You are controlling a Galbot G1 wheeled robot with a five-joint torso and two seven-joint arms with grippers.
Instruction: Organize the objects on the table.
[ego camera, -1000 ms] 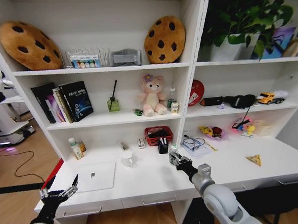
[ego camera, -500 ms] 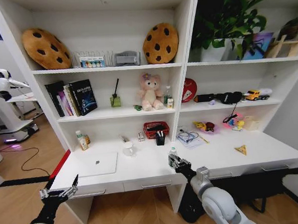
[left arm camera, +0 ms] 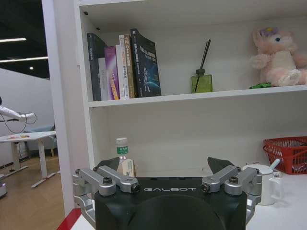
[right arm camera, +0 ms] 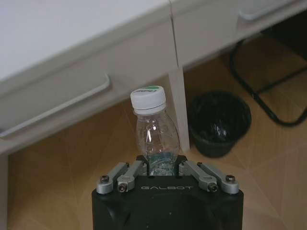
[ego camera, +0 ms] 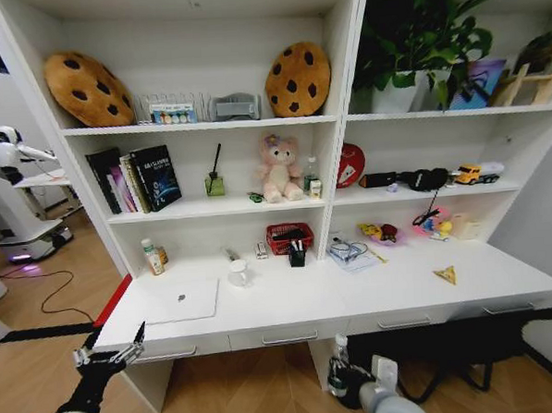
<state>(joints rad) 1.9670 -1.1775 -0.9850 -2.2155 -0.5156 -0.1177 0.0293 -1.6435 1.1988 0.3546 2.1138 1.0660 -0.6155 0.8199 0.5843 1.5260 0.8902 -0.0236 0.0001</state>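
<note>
My right gripper [right arm camera: 154, 165] is shut on the base of a clear plastic bottle [right arm camera: 152, 127] with a white cap. It holds the bottle upright below the table's front edge, in front of the drawers [right arm camera: 57, 91]; in the head view the gripper [ego camera: 341, 377] and bottle [ego camera: 340, 353] are low in the middle. The thin silver laptop [ego camera: 179, 301] lies shut at the left of the white table [ego camera: 272, 304]. My left gripper [ego camera: 109, 355] hangs open off the table's front left corner, nothing between its fingers [left arm camera: 108, 165]. A tiny green toy car [left arm camera: 261, 85] sits on the shelf beside the pink bear.
A black bin [right arm camera: 218, 122] stands on the wooden floor under the table, right beyond the held bottle. On the tabletop are a white-capped bottle [left arm camera: 123, 155], a white mug [ego camera: 238, 273], a red basket [ego camera: 292, 235] and a yellow wedge [ego camera: 445, 274]. Shelves rise behind.
The camera pulled back from the table. My right gripper, with the bottle, dropped from above the table's front edge to below it, over the floor. The left gripper stayed put.
</note>
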